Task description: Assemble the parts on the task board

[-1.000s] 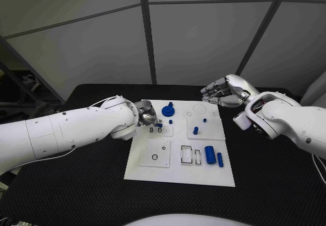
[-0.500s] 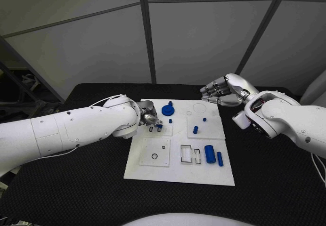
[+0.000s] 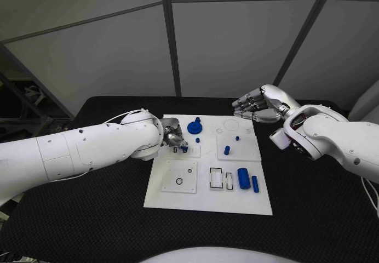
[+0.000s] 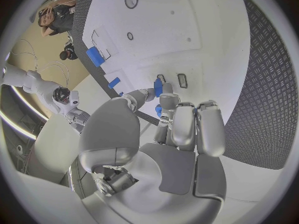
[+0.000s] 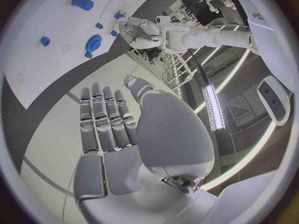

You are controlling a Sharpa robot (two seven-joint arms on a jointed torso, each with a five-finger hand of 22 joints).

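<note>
No legible text or labels.

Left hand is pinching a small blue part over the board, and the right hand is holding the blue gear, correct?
Not quite. The right hand holds nothing; the head view shows the blue gear lying on the board. The left hand does pinch a small blue part.

Left robot hand (image 3: 177, 139) curls its fingers inward (pinching something small), right robot hand (image 3: 257, 107) hovers loosely spread.

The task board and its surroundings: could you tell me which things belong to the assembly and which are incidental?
Job:
task board
small blue part, pinched by left hand
blue gear
blue cylinder
right hand, holding nothing

Incidental:
black table
</note>
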